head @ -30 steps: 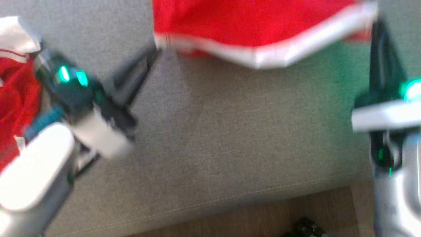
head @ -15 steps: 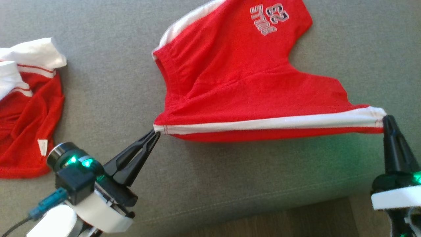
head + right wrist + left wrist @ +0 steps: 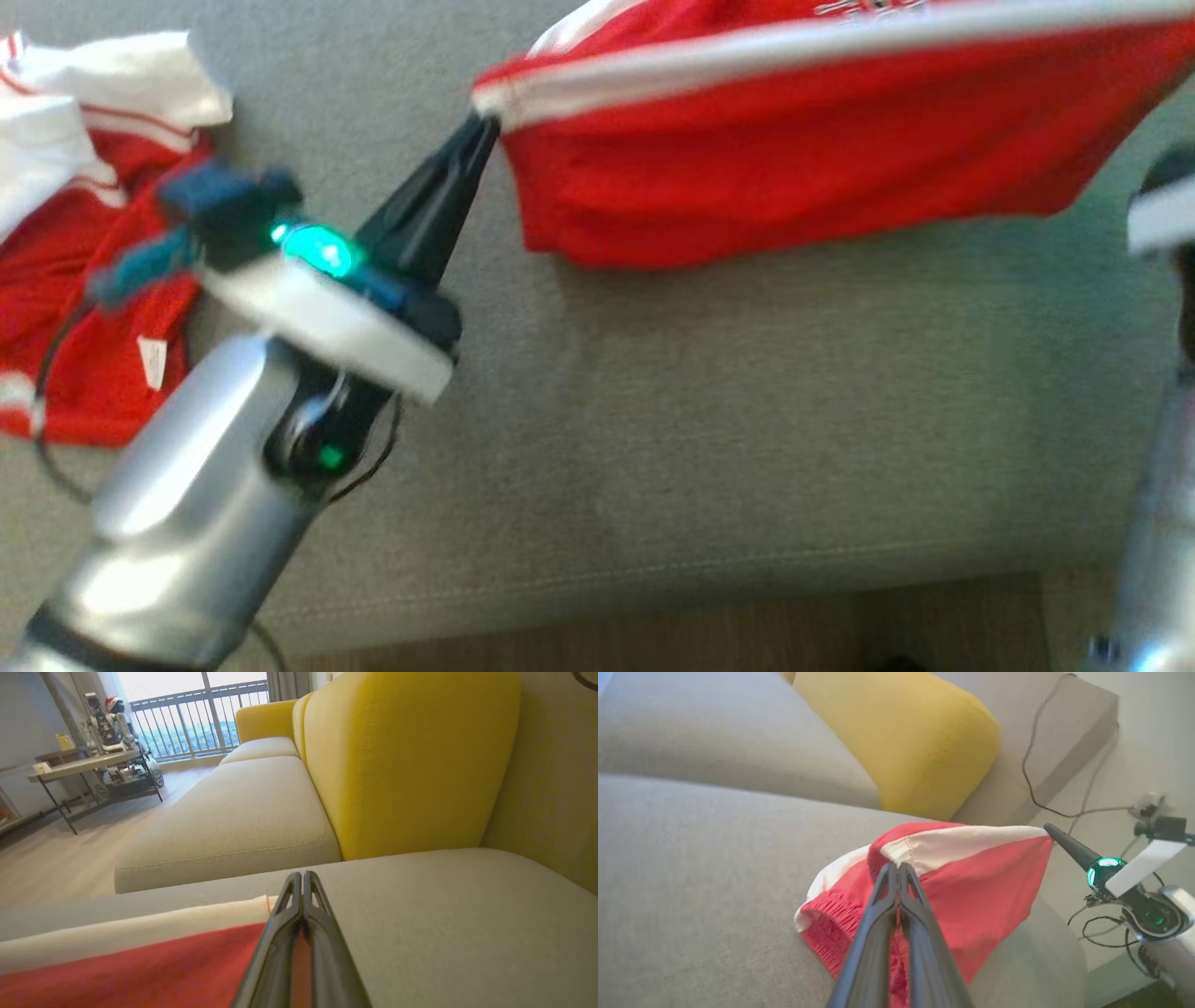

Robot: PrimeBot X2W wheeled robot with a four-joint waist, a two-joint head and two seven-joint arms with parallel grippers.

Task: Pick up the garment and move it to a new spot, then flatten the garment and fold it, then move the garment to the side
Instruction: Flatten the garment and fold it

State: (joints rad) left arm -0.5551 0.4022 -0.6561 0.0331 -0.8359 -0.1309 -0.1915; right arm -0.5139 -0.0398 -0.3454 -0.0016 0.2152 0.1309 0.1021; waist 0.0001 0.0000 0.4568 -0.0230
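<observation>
The garment (image 3: pixel 784 149) is a pair of red shorts with a white side stripe, stretched taut in the air above the grey sofa seat (image 3: pixel 709 420). My left gripper (image 3: pixel 484 126) is shut on its left corner, fingers pointing up and to the right. In the left wrist view the left gripper (image 3: pixel 898 865) pinches the white-and-red hem, and the garment (image 3: pixel 985 882) hangs down from it. Across the cloth, my right gripper (image 3: pixel 1048 828) is shut on the other corner. The right wrist view shows the right gripper (image 3: pixel 301 876) closed on the white stripe's end.
A second red and white garment (image 3: pixel 84 280) lies crumpled at the seat's left. Yellow back cushions (image 3: pixel 406 756) stand behind the seat. Wooden floor (image 3: pixel 653 635) runs along the sofa's front edge. A cable (image 3: pixel 1031 765) hangs over the armrest. A side table (image 3: pixel 84 763) stands far off.
Both grippers have carried the stretched edge up and away from the sofa's front, so the shorts now hang beneath it. The head camera has also shifted.
</observation>
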